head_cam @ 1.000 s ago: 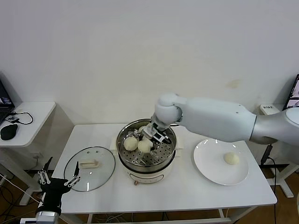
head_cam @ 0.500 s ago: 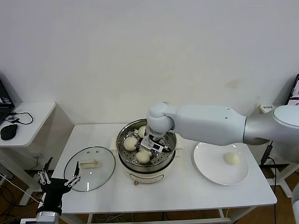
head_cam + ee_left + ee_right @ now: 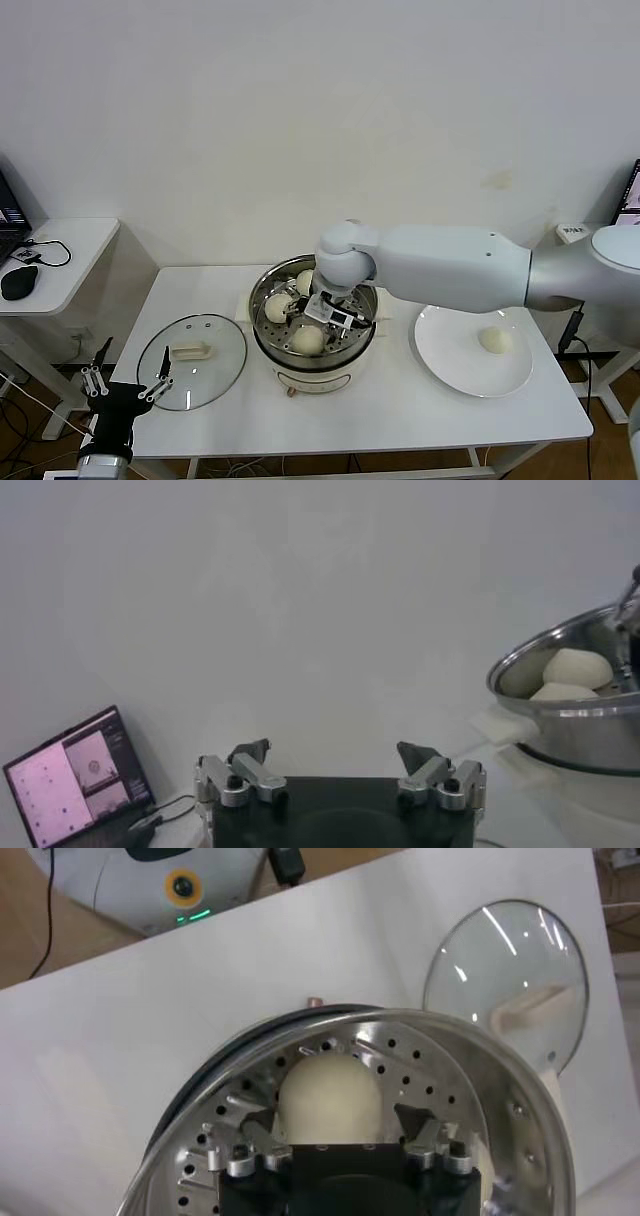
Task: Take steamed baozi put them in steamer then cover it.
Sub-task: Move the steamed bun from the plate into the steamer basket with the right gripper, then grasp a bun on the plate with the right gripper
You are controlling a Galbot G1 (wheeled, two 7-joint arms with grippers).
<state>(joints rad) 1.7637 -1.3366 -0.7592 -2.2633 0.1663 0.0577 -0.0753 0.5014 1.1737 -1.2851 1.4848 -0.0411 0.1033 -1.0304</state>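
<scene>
The steamer (image 3: 275, 352) stands mid-table with three baozi on its perforated tray: one at the front (image 3: 307, 341), one at the left (image 3: 278, 307) and one at the back (image 3: 304, 281). My right gripper (image 3: 316, 322) reaches down into the pot and is open. In the right wrist view the front baozi (image 3: 330, 1096) rests on the tray between its spread fingers (image 3: 258, 1124), free on both sides. Another baozi (image 3: 495, 340) lies on the white plate (image 3: 450, 355). The cover (image 3: 192, 347) lies flat left of the steamer. My left gripper (image 3: 125, 385) is held open above table height, just off the table's front left corner.
A side table (image 3: 70, 250) with a mouse and cables stands at the left. The left wrist view shows a laptop (image 3: 75, 780) and the steamer's side (image 3: 570, 715). A white device with a green light (image 3: 170, 883) sits on the floor beyond the table.
My right gripper came down into the steamer with a baozi, set it on the front of the tray and opened. The left arm stayed still.
</scene>
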